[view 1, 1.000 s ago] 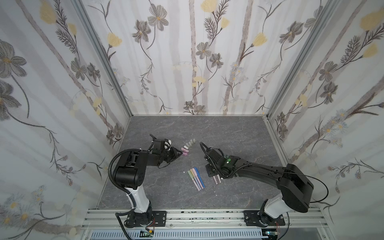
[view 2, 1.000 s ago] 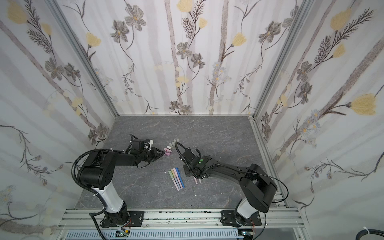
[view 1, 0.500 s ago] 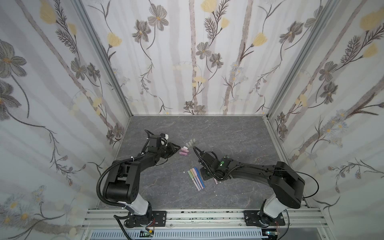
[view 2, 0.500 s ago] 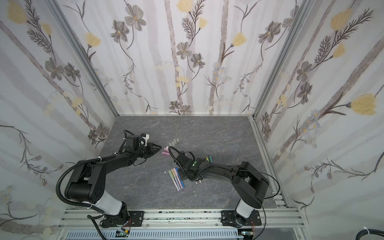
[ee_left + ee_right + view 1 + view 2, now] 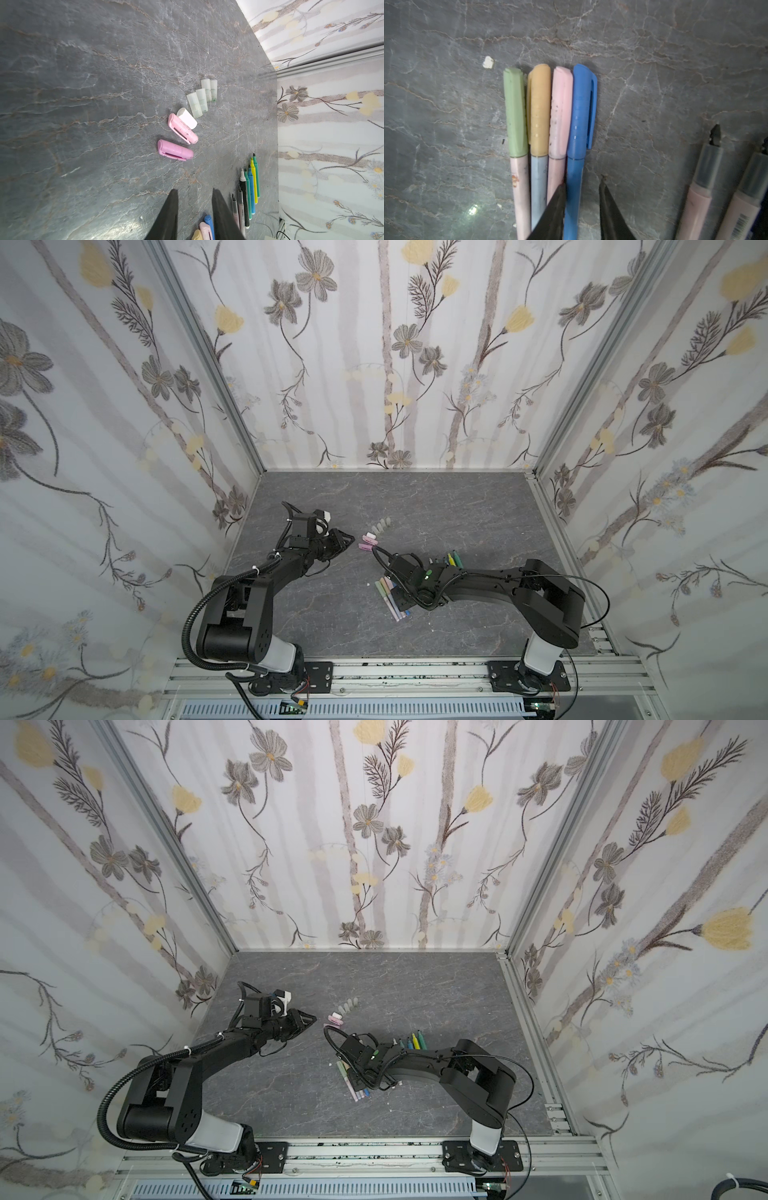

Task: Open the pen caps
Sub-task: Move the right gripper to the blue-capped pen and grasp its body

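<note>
While both arms lay stretched out over a grey, stone-patterned desk (image 5: 457,510) between flowered walls, both top views showed the left end effector (image 5: 345,538) pointing at a small cluster of loose pen caps (image 5: 374,533), near them but not touching. The right end effector (image 5: 400,602) hung over four capped pens (image 5: 388,593) that lay side by side near the middle of the desk. A fan of uncapped pens (image 5: 451,560) lay just behind that arm's wrist, too small there to count.

Seen from the left wrist, the left end effector (image 5: 195,192) had its two dark fingers narrowly parted, with the ends of three capped pens showing between them. Beyond them lay seven loose caps. Four were translucent caps (image 5: 199,99) in a touching row. One white cap (image 5: 187,118) lay against one pink cap (image 5: 182,128), and another pink cap (image 5: 175,150) lay just beside that. Seven uncapped pens (image 5: 248,193) lay parallel off to one side, tips bare.

Seen from the right wrist, the four pens touched along their length. There was one green cap (image 5: 515,112), one peach cap (image 5: 539,110), one pale pink cap (image 5: 561,112) and one blue cap (image 5: 582,108). The right end effector (image 5: 581,184) stood narrowly parted astride the barrel of the blue pen (image 5: 574,176), not clamped on it: one finger was close against it, the other stood clear. Two uncapped pens showed nearby.
</note>
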Tool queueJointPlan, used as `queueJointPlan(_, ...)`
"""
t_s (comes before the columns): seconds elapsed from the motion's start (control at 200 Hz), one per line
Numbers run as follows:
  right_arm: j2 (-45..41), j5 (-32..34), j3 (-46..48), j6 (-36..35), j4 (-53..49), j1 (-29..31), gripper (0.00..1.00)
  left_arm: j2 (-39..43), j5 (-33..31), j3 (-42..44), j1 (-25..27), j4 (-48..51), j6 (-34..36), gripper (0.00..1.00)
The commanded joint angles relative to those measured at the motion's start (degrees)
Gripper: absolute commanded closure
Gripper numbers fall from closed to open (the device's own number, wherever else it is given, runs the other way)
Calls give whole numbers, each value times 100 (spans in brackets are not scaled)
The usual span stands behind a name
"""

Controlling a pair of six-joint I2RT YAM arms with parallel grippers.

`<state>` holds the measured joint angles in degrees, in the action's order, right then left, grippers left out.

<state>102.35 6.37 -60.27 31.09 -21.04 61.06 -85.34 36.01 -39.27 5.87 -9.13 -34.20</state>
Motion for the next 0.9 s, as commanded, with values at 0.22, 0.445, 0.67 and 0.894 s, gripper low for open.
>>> queueJointPlan(0.22, 214, 68, -29, 73, -126, 11, 74, 10, 72, -41, -14, -91, 66, 72)
queueJointPlan(0.445, 186, 35, 190, 67, -158, 9, 89, 104, 140, -115, -16, 27, 104, 72)
queueJointPlan(0.67, -320, 123, 349, 3, -147, -147, 96, 177, 360, -260, 20, 184, 98, 71)
queueJointPlan(0.894, -1265, -244, 524, -210, 49, -736, 99, 445, 355, -369, 406, 395, 51, 70)
